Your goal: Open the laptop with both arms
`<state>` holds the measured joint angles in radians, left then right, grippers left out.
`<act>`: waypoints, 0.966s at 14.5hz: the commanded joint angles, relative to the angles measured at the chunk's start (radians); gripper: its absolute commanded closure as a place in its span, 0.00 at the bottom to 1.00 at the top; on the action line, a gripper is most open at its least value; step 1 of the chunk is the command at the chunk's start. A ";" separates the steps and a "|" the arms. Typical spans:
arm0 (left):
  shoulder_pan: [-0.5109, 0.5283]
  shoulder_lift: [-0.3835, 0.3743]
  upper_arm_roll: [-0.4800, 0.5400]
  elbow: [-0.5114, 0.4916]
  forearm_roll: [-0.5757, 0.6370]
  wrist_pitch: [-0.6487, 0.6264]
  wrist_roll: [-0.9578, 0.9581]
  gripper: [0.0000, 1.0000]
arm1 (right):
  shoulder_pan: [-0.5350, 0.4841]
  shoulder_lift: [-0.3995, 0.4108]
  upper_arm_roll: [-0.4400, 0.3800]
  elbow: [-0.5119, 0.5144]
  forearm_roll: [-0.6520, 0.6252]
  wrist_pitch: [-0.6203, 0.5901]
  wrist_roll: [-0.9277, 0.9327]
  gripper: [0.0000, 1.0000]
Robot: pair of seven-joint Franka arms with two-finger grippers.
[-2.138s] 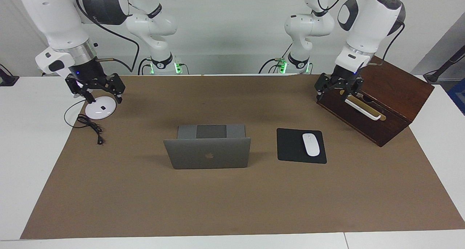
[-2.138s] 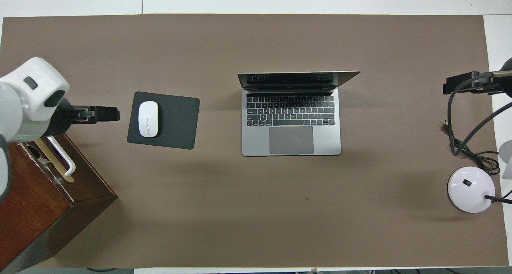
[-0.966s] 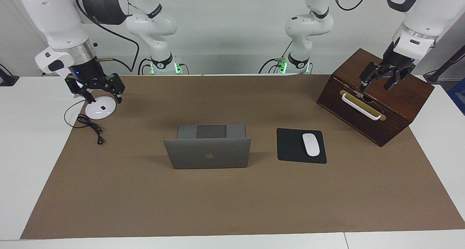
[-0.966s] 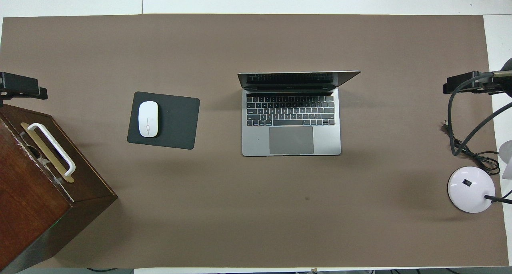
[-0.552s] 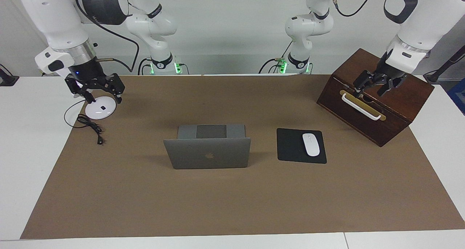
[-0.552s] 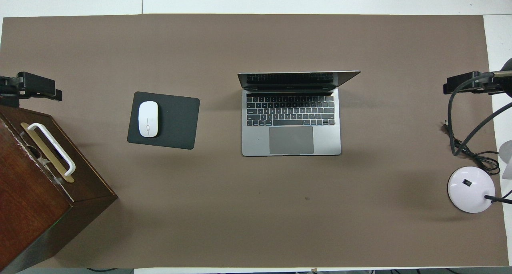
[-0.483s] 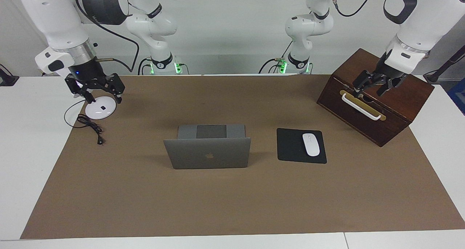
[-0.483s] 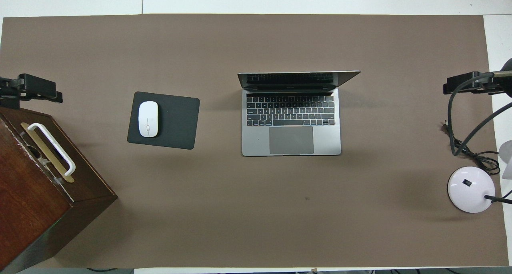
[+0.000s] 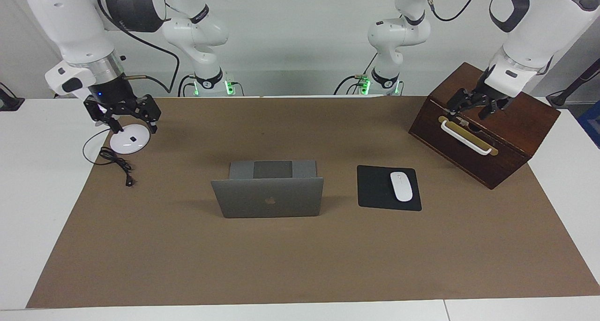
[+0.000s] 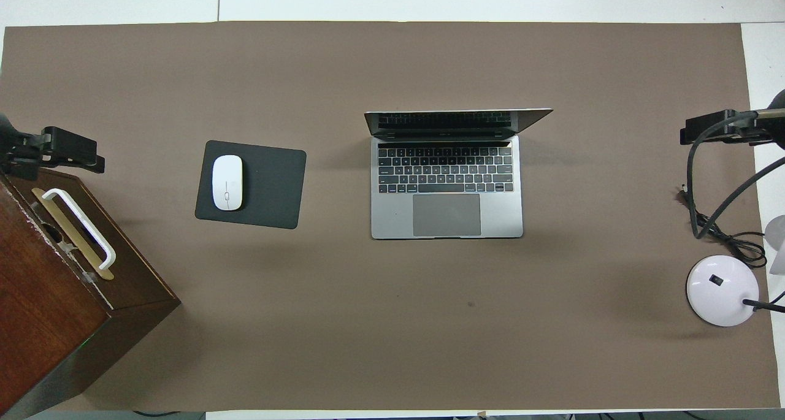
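brown mat (image 9: 300, 265), open laptop (image 9: 268, 197) w/ apple logo (image 9: 269, 200)

Laptop standing open on the brown mat, both arms off at the table's ends.

The laptop (image 9: 267, 197) sits mid-table with its lid raised, logo side toward me and the base showing above the lid's top edge. Beside it, toward the left arm's end, a white mouse (image 9: 401, 186) lies on a black mouse pad (image 9: 375, 190). The left gripper (image 9: 472, 109) hangs with fingers spread over the wooden box (image 9: 511, 124), just above its white handle (image 9: 466, 138). The right gripper (image 9: 126, 119) hovers, fingers apart, well to the side of the round white lamp base (image 9: 129, 140), its black cord (image 9: 115, 164) trailing onto the mat (image 9: 300, 265).
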<state>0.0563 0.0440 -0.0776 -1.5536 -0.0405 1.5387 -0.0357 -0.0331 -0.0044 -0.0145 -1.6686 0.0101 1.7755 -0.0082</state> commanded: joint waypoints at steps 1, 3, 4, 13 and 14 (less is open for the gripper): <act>-0.004 -0.006 0.005 0.006 0.039 -0.014 0.023 0.00 | -0.008 -0.017 0.005 -0.020 -0.007 0.004 0.013 0.00; 0.000 -0.006 0.005 0.001 0.039 -0.008 0.040 0.00 | -0.008 -0.017 0.005 -0.020 -0.007 0.005 0.013 0.00; 0.000 -0.006 0.005 -0.002 0.039 -0.008 0.049 0.00 | -0.010 -0.017 0.005 -0.020 -0.007 0.007 0.011 0.00; 0.002 -0.007 0.005 -0.002 0.033 -0.002 0.051 0.00 | -0.011 -0.019 0.005 -0.025 -0.007 0.015 0.013 0.00; 0.002 -0.007 0.005 -0.002 0.033 -0.002 0.051 0.00 | -0.011 -0.019 0.005 -0.025 -0.007 0.015 0.014 0.00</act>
<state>0.0581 0.0436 -0.0746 -1.5537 -0.0240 1.5388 -0.0006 -0.0341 -0.0044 -0.0159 -1.6691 0.0101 1.7756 -0.0082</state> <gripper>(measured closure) 0.000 0.000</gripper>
